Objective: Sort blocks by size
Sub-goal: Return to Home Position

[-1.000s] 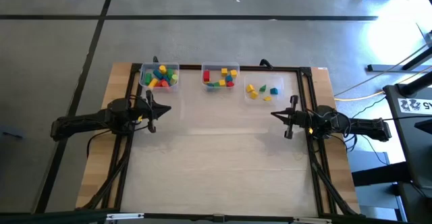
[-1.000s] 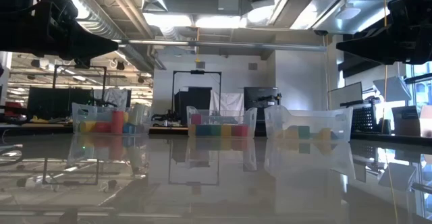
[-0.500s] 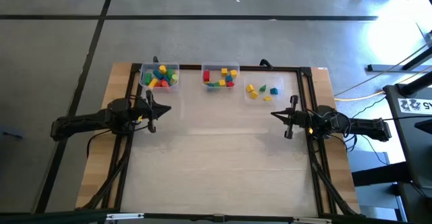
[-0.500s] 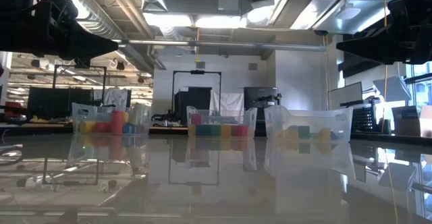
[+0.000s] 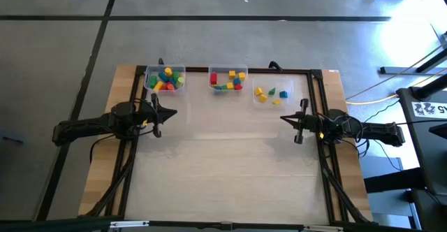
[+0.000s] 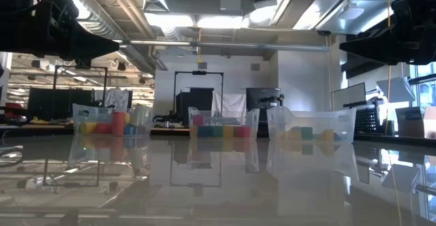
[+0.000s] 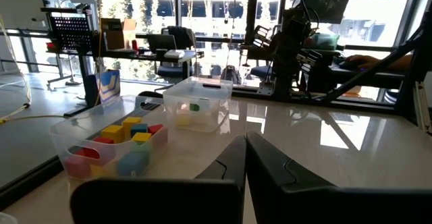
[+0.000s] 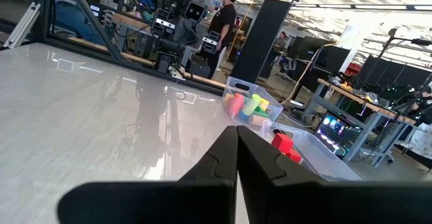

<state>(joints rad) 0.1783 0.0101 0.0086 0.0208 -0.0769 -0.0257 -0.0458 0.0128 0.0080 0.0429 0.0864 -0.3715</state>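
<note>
The blocks lie in three clear bins along the table's far edge. The left bin (image 5: 165, 79) holds red, yellow, green and blue pieces, the middle bin (image 5: 228, 79) a mixed row of cubes, and the right bin (image 5: 272, 93) a few yellow ones plus a green and a blue. My left gripper (image 5: 174, 112) hovers shut at the table's left side, pointing level toward the right. My right gripper (image 5: 282, 117) hovers shut at the right side, pointing left. Both stand clear of the bins, fingertips together in the wrist views (image 7: 245, 137) (image 8: 237, 128).
The glossy tabletop (image 5: 223, 169) between the arms and toward the near edge bears nothing. A black frame (image 5: 318, 78) runs along the table's far and side edges. In the right wrist view a person (image 8: 228, 15) stands in the room beyond the table.
</note>
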